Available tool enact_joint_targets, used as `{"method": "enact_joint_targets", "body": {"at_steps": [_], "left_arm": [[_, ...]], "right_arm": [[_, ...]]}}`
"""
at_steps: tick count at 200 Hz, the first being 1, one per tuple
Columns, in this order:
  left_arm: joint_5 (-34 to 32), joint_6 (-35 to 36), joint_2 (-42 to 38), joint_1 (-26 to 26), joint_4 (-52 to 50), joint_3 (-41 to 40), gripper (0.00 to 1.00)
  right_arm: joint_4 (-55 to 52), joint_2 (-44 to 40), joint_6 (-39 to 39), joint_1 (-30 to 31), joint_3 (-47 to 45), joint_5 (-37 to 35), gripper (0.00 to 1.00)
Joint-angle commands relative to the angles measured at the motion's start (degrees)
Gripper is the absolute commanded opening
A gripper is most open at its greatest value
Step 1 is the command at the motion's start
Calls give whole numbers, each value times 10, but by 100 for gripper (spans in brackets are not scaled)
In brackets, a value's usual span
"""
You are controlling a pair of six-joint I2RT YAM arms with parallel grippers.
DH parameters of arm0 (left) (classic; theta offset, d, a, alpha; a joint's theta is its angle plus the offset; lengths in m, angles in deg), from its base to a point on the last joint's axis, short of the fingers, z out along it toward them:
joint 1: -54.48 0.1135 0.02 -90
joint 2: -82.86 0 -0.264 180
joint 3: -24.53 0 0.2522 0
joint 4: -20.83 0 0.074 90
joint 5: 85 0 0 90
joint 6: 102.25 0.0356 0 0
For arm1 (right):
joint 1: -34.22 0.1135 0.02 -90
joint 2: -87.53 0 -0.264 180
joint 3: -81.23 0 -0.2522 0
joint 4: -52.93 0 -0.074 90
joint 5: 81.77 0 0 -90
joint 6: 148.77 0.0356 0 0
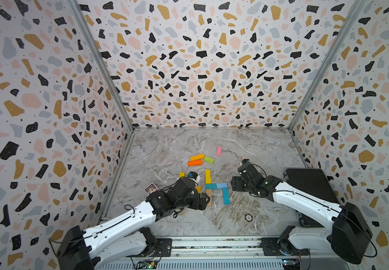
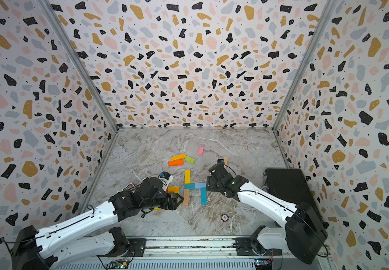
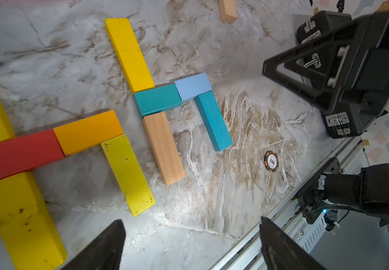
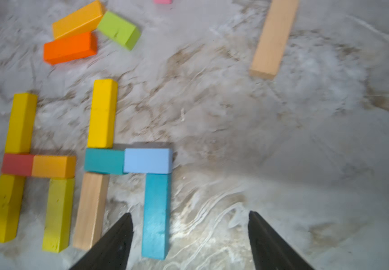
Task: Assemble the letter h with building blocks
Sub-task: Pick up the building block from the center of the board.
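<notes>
**Rt h looks done, both claws open & empty**

My right claw (image 4: pixel 190 212) hangs wide open by the near end of the blue long bar (image 4: pixel 156 215). The jaws are far wider than the bar and grip nothing. My left claw (image 3: pixel 191 219) is also spread wide & empty, by the near end of the left h (red half block (image 4: pixel 17 164) in its crossbar).

Both h's lie flat on the bench (image 4: pixel 282 152), side by side.
- **Rt h stem:** yellow bar (image 4: pixel 102 113) + plain wood bar (image 4: pixel 90 210).
- **Crossbar:** teal half block (image 4: pixel 104 161) + lt blue half block (image 4: pixel 148 160).
- **Leg:** the blue bar.

Stem & leg long axes run near-to-far, parallel. The crossbar runs left-right, ends touching.

Step, my guess: let-go/finish. Next move needs a straight lift off w/o nudging the leg.

Spares lie farther back: orange bar (image 4: pixel 70 48), green half block (image 4: pixel 120 30).
</notes>
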State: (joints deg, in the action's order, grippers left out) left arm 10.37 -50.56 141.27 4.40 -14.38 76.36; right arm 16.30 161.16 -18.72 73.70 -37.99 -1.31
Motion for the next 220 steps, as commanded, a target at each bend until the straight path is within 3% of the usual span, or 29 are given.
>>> {"method": "enact_joint_targets", "body": {"at_steps": [1, 28, 62, 150, 187, 220], "left_arm": [[14, -14, 23, 3, 51, 12, 91], [-7, -17, 28, 3, 39, 25, 100], [-11, -8, 14, 2, 6, 36, 99], [-55, 8, -66, 3, -82, 54, 99], [-63, 7, -85, 3, -97, 50, 99], [-71, 10, -101, 3, -105, 50, 99]], "right_arm": [[-12, 35, -1, -59, 29, 38, 80], [-11, 116, 10, -120, 87, 44, 82], [-5, 202, -12, -176, 158, 34, 82], [-94, 412, -61, -198, 361, 35, 72], [-103, 444, -76, -200, 383, 59, 63], [-74, 426, -82, -200, 345, 91, 40]]}}
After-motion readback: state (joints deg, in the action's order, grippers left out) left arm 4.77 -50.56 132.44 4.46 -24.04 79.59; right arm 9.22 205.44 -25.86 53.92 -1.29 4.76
